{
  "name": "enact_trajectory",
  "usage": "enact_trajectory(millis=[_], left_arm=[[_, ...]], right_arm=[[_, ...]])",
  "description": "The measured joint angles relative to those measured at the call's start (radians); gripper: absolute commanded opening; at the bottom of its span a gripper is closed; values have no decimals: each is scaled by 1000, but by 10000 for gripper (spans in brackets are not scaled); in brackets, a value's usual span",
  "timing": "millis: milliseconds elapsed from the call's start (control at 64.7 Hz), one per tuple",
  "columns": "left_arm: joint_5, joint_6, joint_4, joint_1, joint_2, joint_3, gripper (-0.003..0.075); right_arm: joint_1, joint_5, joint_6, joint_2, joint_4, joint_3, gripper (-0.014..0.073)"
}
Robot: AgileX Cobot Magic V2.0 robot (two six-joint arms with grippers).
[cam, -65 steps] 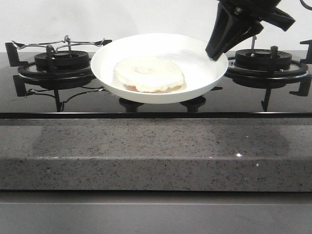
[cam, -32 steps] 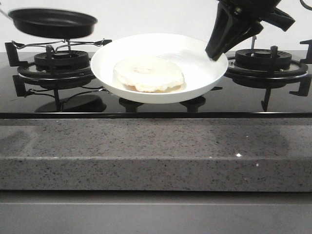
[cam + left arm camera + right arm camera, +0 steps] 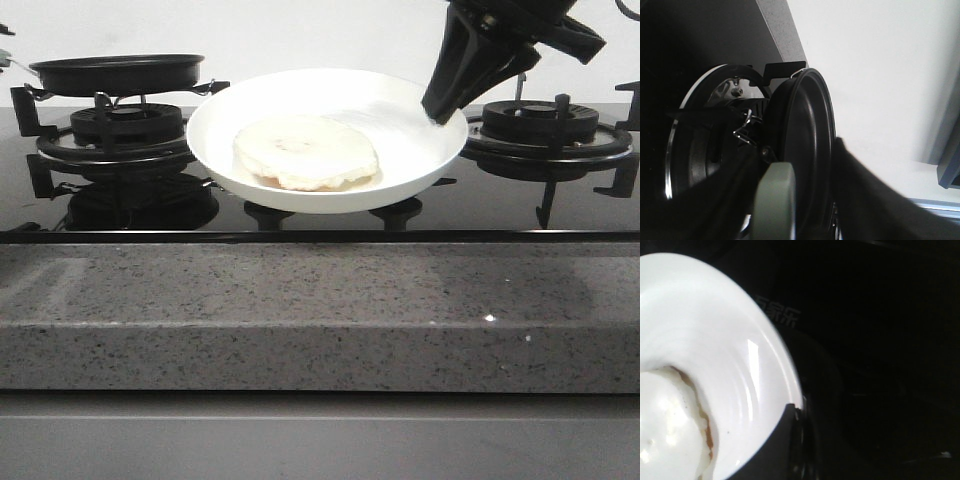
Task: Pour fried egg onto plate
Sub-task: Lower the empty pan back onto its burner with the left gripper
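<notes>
fried egg [image 3: 306,151] flat in tilted plate [image 3: 410,150], long axis left-right

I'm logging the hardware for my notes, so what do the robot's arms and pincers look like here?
The right pincer is glossy black, with flat tapering fingers beneath a bulkier black angular wrist housing. In the left wrist view, the left pincer appears as dark blurred fingers either side of a pale grey-green piece. A thin black cable shows by the right arm; no markings are visible.
</notes>
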Motion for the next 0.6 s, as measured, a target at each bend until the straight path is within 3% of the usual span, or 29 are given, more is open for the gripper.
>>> enact_trajectory(millis=[62,247,603], left_arm=[[0,0,-6,0,0,0,525],[4,2,-6,16,0,-2,530],[66,21,32,180,-8,-9,526]], right_arm=[[0,0,0,0,0,0,-57],[0,0,0,0,0,0,-57],[0,0,0,0,0,0,-57]])
